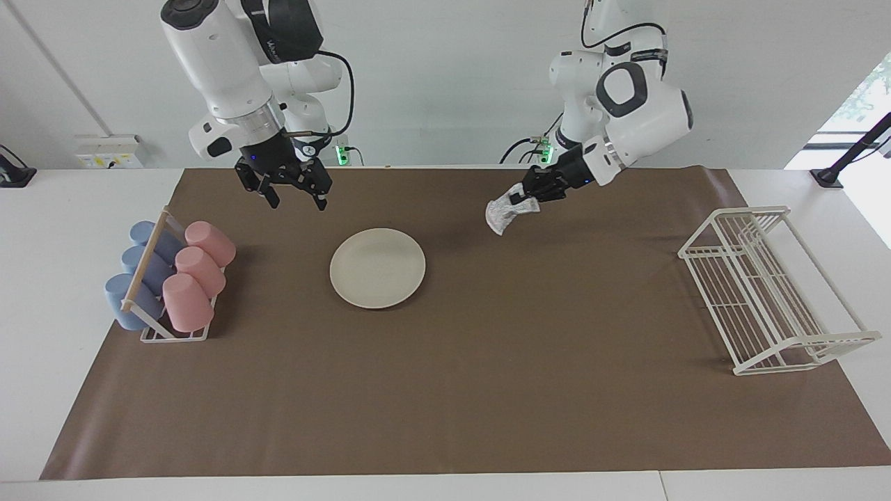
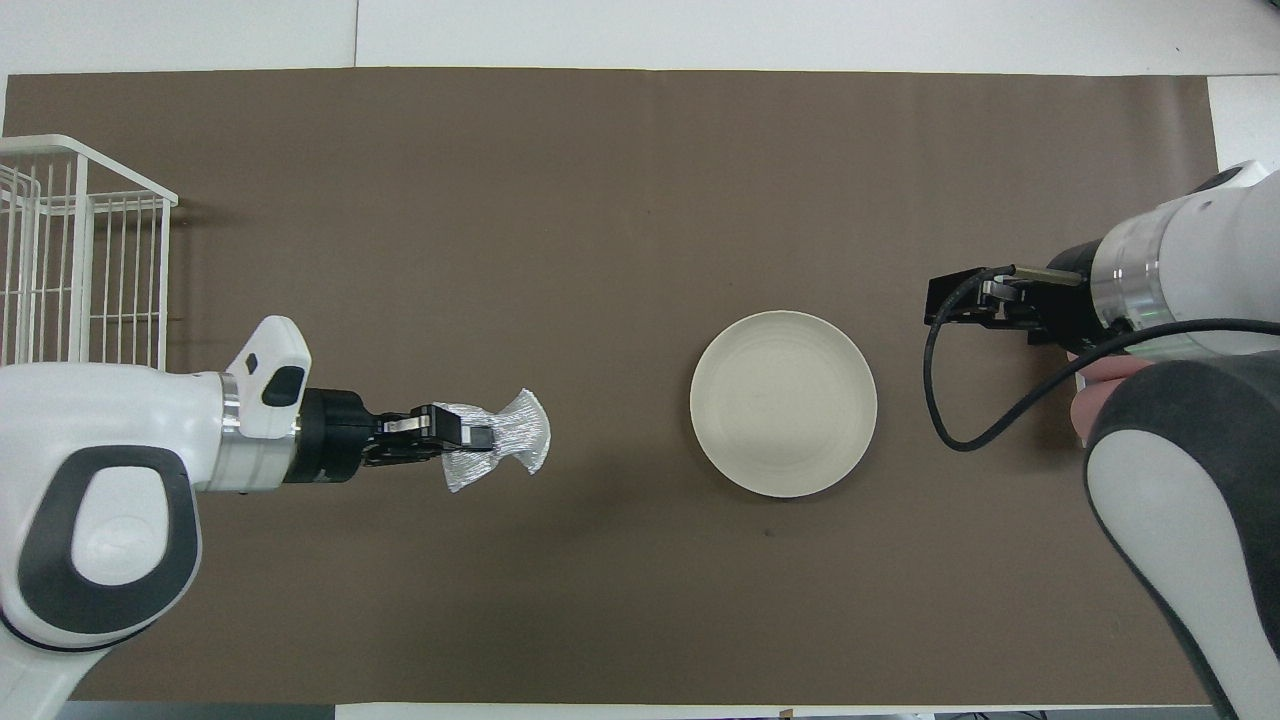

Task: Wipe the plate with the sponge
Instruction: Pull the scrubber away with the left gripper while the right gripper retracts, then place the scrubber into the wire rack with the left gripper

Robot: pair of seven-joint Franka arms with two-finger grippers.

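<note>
Left gripper (image 1: 521, 200) fingers pinch sponge (image 1: 501, 214) across its middle; floppy pad could slip off when pressed on unheld plate (image 1: 377, 268). Right gripper (image 1: 294, 197) fingers wide, empty.

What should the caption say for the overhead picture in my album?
Left gripper holds the sponge while the plate waits.

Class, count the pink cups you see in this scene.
3, lying in a row in the cup rack at the right arm's end. None seems hidden.

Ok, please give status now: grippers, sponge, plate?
Left gripper shut on sponge, above mat. Right gripper open, empty. Plate bare, nothing in the way.
</note>
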